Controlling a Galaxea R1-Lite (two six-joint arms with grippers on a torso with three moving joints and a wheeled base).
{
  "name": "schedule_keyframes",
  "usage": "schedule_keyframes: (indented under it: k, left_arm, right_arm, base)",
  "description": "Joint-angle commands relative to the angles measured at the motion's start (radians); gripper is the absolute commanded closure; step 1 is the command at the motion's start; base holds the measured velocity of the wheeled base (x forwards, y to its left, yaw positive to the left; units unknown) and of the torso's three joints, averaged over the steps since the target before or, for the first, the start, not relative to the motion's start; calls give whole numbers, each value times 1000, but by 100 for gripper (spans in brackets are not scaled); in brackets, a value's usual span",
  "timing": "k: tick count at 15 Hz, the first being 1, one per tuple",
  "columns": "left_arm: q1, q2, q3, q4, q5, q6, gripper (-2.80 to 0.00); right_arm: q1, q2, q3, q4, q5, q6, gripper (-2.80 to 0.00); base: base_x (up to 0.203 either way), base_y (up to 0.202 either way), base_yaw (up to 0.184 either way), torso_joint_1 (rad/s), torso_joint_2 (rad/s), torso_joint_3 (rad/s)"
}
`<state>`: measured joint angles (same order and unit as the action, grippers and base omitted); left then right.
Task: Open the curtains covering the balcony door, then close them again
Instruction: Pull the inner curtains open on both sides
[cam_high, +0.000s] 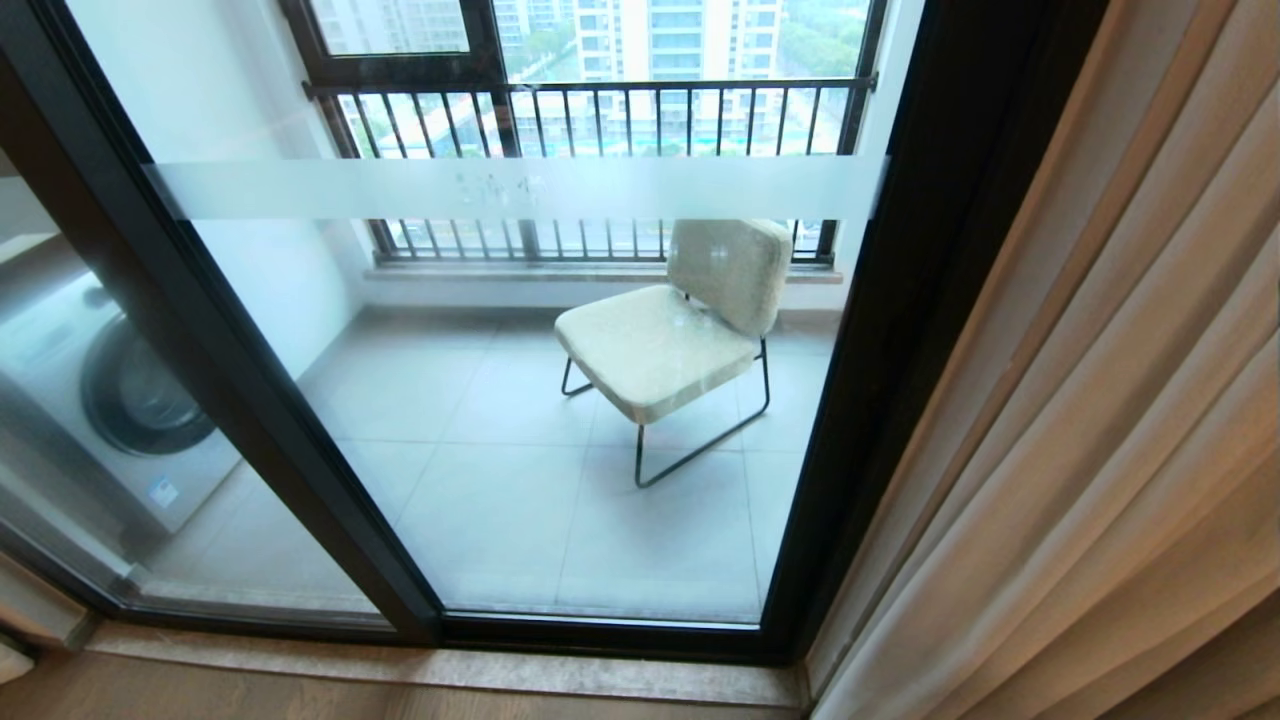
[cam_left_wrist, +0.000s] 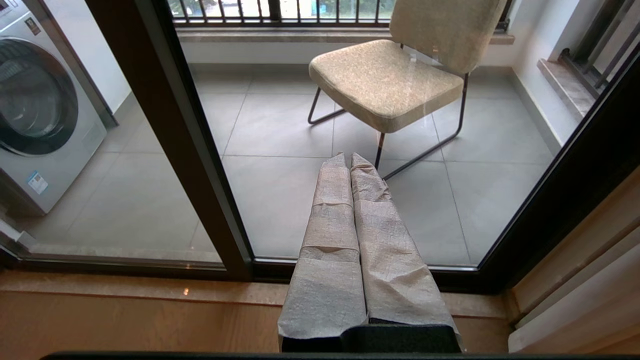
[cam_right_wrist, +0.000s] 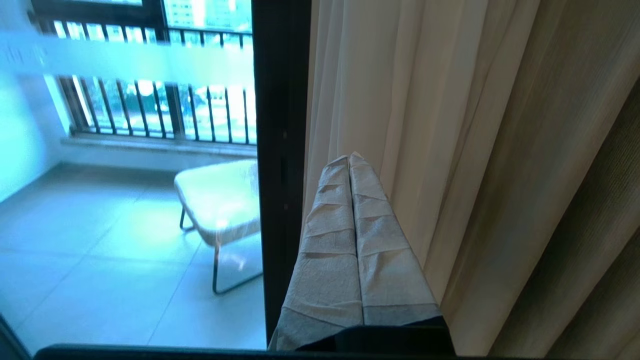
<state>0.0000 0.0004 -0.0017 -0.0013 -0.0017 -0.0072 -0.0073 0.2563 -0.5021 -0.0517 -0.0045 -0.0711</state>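
characters (cam_high: 497, 190) on the balcony door (cam_high: 560, 420) band seem unreadable; left fingers (cam_left_wrist: 330, 200) and right fingers (cam_right_wrist: 332, 200) pressed together, holding nothing.

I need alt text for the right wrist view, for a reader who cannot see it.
The right gripper, shut and empty, points at the curtains, gathered beside the black frame of the balcony door. Through the glass, a cushioned chair stands before a barred railing.

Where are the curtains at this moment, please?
In the head view the curtains hang gathered at the right side, beside the black frame of the balcony door, leaving its glass uncovered.
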Motion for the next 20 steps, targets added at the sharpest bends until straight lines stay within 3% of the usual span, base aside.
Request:
schedule_keyframes:
  k: [1, 8, 11, 20]
  left_arm:
    - [0, 0, 0, 0, 0, 0, 0]
    - [0, 0, 0, 0, 0, 0, 0]
    - [0, 0, 0, 0, 0, 0, 0]
    - [0, 0, 0, 0, 0, 0, 0]
  right_arm:
    - [32, -38, 129, -8, -10, -5, 0]
    - [14, -254, 502, -50, 26, -9, 0]
    - [13, -255, 499, 61, 8, 10, 0]
    - [13, -255, 501, 56, 6, 62, 0]
  base:
    - [0, 0, 0, 0, 0, 0]
    - [0, 0, 0, 0, 0, 0]
    - [0, 0, 0, 0, 0, 0]
    - [0, 0, 0, 0, 0, 0]
